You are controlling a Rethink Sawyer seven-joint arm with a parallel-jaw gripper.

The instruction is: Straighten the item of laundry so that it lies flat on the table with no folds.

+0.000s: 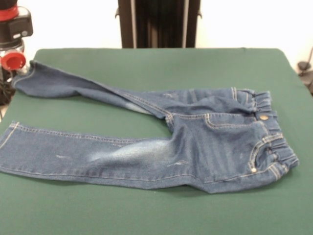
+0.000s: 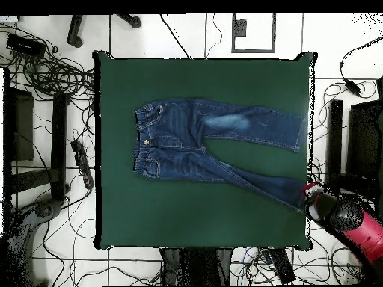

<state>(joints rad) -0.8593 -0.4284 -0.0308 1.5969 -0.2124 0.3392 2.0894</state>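
Note:
The item of laundry (image 1: 195, 142), a small pair of blue jeans, lies on the green table (image 1: 146, 210) with its gathered waistband to the right and both legs pointing left. The nearer leg (image 1: 83, 154) lies spread out and has a pale faded patch. The farther leg (image 1: 98, 90) is twisted narrow and runs up to the table's left edge. My gripper (image 1: 12, 68) sits at that edge, right by the farther leg's cuff. In the overhead view the jeans (image 2: 194, 142) lie mid-table and the gripper (image 2: 310, 191) is at the lower leg's end.
The red and black arm (image 2: 348, 217) hangs beyond the table's side. Cables and black stands (image 2: 45, 149) surround the table on the floor. A dark frame (image 1: 159, 22) stands behind the far edge.

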